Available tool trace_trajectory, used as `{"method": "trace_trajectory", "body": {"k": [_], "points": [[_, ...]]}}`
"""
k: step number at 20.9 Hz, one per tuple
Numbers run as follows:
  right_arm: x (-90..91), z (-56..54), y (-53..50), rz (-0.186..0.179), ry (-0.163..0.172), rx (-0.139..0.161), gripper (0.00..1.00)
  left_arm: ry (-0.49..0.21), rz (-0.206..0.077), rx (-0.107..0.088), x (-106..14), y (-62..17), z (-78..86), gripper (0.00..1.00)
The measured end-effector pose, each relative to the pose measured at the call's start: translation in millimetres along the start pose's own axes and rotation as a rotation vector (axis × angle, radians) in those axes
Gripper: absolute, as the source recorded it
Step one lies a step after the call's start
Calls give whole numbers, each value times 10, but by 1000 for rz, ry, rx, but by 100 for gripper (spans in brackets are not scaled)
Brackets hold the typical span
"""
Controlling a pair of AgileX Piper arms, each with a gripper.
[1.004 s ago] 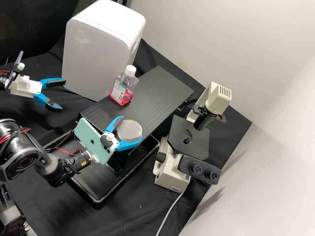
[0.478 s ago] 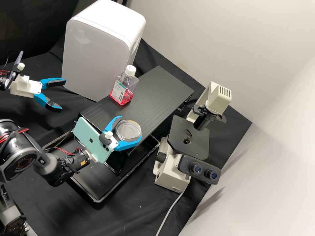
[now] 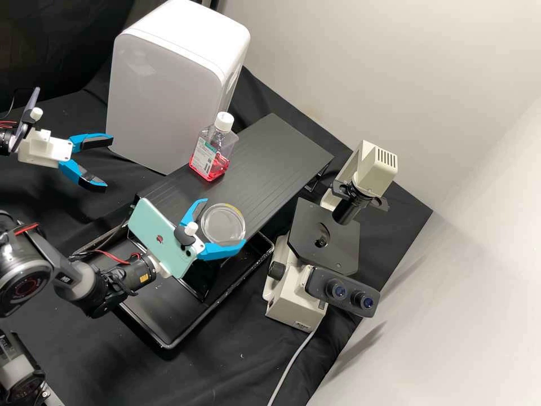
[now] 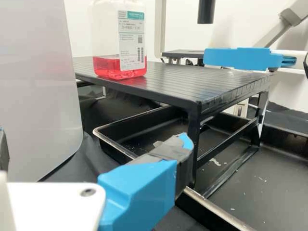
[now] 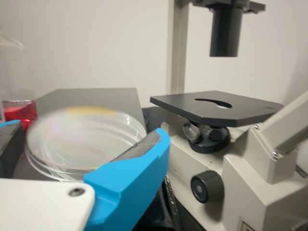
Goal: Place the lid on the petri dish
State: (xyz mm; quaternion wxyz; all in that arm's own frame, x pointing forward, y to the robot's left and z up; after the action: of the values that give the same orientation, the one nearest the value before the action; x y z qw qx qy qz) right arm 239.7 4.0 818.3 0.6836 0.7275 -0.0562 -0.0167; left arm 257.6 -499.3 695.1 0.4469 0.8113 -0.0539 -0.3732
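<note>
The clear petri dish lid [image 3: 223, 224] lies over the dish at the near corner of the black platform [image 3: 265, 163]. A yellowish rim shows beneath the lid. My right gripper [image 3: 224, 223] is open around the lid, one blue finger on each side of it. In the right wrist view the lid [image 5: 82, 139] looks smeared, and a blue finger [image 5: 130, 178] is by its edge. My left gripper [image 3: 104, 162] hangs open and holds nothing, left of the platform beside the white box [image 3: 169, 79]. One of its fingers [image 4: 149, 178] shows in the left wrist view.
A flask of red liquid [image 3: 211, 148] stands on the platform's far left part. A black tray [image 3: 169, 332] lies under the platform's near end. A microscope [image 3: 332, 237] stands to the right, with its stage [image 5: 216, 106] close to the dish.
My right gripper and the lid shifted slightly over the platform corner, and the arm behind it rose a little. My left gripper stayed still.
</note>
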Motion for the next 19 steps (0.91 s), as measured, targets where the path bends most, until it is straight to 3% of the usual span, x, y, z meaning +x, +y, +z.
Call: {"method": "trace_trajectory", "body": {"k": [3, 12, 19], "points": [[16, 3, 18, 5, -27, 3, 100, 0, -2, -1, 1, -6, -2, 100], [14, -14, 22, 16, -38, 1, 100, -1, 5, 2, 16, 12, -6, 100], [14, -12, 23, 19, -41, 4, 100, 1, -5, -3, 21, -19, -15, 100]]}}
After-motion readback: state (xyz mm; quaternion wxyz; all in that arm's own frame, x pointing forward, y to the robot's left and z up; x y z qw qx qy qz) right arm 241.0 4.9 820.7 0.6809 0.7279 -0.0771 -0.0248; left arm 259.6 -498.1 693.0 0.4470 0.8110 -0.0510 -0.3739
